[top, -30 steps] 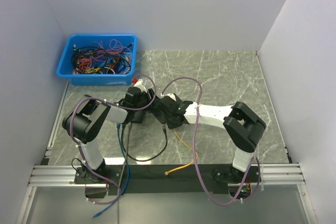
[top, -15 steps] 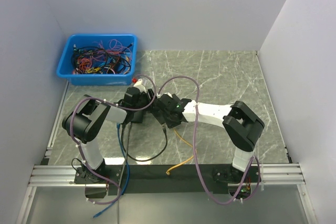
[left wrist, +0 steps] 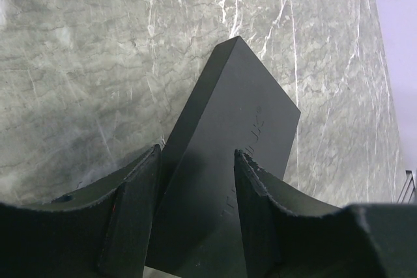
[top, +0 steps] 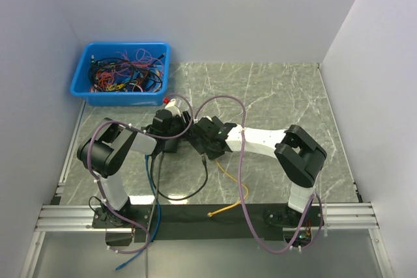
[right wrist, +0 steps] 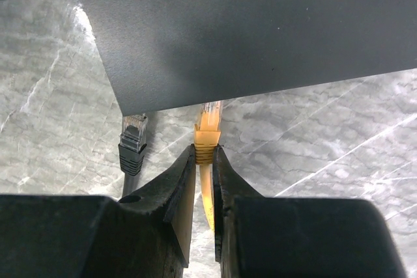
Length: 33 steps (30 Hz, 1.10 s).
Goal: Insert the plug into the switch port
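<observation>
The switch (left wrist: 229, 128) is a flat black box lying on the marble table, and my left gripper (left wrist: 195, 155) is half open astride its edge. In the right wrist view the switch (right wrist: 260, 30) fills the top of the frame, its port face in shadow. My right gripper (right wrist: 204, 154) is shut on the yellow plug (right wrist: 208, 131), whose clear tip reaches the switch's lower edge. Whether the tip is inside a port is hidden. From above, both grippers meet at mid-table, left gripper (top: 174, 128) and right gripper (top: 201, 140).
A black plug (right wrist: 133, 140) on a black cable (top: 189, 192) sits just left of the yellow one, at the switch's edge. The yellow cable (top: 228, 175) trails toward the near rail. A blue cable (top: 152, 187) runs beside the left arm. A blue bin (top: 121, 73) of cables stands far left.
The right arm has turned slightly in place with the yellow plug. The left arm and the switch have not visibly moved.
</observation>
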### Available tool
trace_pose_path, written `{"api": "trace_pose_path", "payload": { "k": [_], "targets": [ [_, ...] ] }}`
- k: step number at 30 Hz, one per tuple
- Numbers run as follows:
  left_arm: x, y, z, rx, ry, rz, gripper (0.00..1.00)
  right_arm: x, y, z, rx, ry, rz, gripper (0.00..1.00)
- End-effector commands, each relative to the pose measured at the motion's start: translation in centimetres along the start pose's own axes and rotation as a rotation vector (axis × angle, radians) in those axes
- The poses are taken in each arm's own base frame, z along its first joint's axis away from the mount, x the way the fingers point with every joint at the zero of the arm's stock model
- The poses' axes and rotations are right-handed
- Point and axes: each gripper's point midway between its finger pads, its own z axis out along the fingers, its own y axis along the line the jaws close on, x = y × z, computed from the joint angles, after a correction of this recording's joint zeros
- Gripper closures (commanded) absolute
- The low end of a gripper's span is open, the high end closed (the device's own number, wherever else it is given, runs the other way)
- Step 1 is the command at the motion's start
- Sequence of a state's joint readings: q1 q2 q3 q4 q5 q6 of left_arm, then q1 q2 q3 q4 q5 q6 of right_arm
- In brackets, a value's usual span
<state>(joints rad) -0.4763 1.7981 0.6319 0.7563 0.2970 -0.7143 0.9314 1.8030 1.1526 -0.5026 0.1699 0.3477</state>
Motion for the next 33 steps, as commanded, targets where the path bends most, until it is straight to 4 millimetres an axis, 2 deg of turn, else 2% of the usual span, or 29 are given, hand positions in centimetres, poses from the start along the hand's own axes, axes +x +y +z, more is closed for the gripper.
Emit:
{"api": "trace_pose_path", "payload": {
  "k": [1,5,9,15,19,26,33],
  "targets": [
    [1.7,-1.8,-0.4,0.100,0.064,0.026,0.47,-7.1,1.7,-2.8,-0.094,-0.272,0.002,1.00],
    [1.6,-2.0,-0.4,0.107,0.063,0.038,0.47,-7.3,2.3,-3.8,-0.146,-0.306,-0.025,1.00],
    [1.8,-2.0,-0.5,0.112,0.067,0.036,0.47,-6.7,2.8,-2.9,-0.171,-0.286,-0.038,1.00],
    [2.2,-1.8,-0.6,0.111,0.072,0.033,0.47,-6.2,2.6,-1.6,-0.153,-0.267,-0.033,1.00],
    [2.5,-2.1,-0.6,0.135,0.081,0.034,0.47,-6.3,1.5,-1.0,-0.137,-0.268,-0.005,1.00],
    [2.9,-2.5,-0.3,0.181,0.108,0.058,0.47,-7.3,0.2,-1.0,-0.162,-0.327,0.037,1.00],
    [4.0,-3.3,-0.2,0.268,0.150,0.076,0.47,-7.8,0.7,-1.6,-0.209,-0.389,0.016,1.00]
  ]
}}
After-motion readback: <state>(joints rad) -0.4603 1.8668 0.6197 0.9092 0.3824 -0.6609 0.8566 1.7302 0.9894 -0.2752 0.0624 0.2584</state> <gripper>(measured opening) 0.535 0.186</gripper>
